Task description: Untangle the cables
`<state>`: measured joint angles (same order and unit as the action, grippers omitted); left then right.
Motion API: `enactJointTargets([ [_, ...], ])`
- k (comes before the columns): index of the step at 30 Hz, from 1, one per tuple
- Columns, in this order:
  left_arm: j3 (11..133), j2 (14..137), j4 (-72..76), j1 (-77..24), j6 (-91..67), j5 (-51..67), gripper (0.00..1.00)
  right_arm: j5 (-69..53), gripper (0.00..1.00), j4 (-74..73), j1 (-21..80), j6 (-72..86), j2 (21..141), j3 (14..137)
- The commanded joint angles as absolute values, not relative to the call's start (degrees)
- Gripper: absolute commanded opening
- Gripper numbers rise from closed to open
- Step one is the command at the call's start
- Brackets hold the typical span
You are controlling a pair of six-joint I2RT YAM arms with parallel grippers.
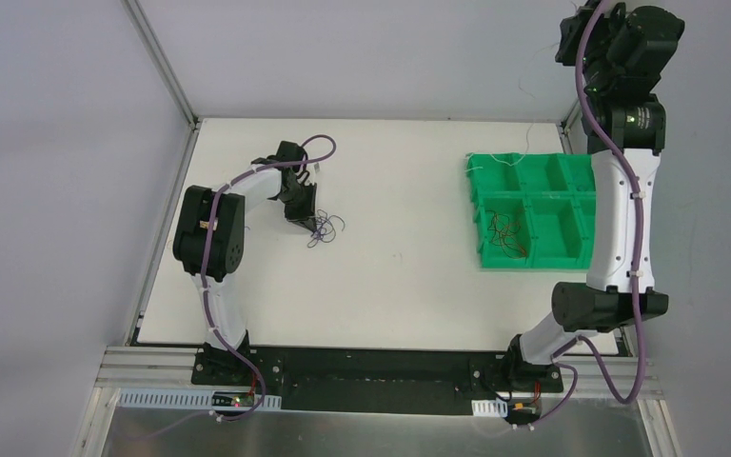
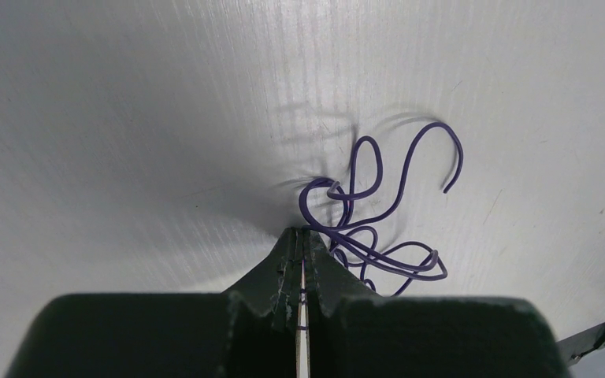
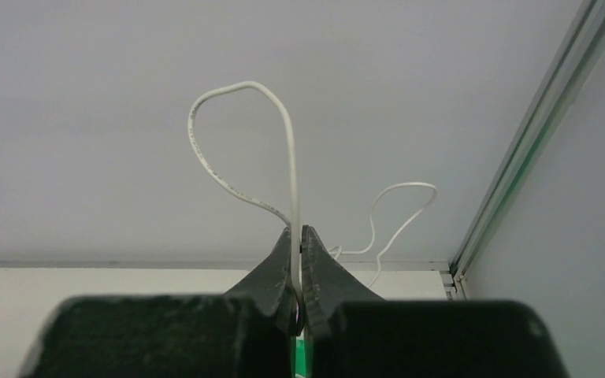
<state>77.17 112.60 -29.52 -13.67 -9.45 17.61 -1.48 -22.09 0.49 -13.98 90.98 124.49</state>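
Note:
A purple cable bundle (image 2: 378, 228) lies in loops on the white table, left of centre in the top view (image 1: 325, 227). My left gripper (image 2: 302, 233) is down at the table (image 1: 301, 211), shut on strands at the bundle's left edge. My right gripper (image 3: 298, 230) is raised high at the back right (image 1: 572, 40), shut on a white cable (image 3: 205, 157) that loops above the fingertips and trails down behind. A red and orange bundle (image 1: 506, 234) lies in a front compartment of the green bin (image 1: 533, 265). A white strand (image 1: 507, 162) lies in a back compartment.
The green bin has several compartments and stands at the table's right side, under the right arm. Aluminium frame posts (image 1: 162, 62) and grey walls close in the left, back and right. Thick purple cables run along both arms.

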Motion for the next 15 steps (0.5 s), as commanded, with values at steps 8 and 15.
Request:
enactJointTargets([
  [8,76.8,114.8,-31.0,-13.7,-8.6,17.1,0.00,-2.8,0.00,-15.4,-2.3,-13.9,93.5,120.4],
  [15,77.0,115.5,-31.1,-13.7,-8.4,17.2,0.00,-3.2,0.00,-15.6,-3.0,-13.1,96.1,126.4],
])
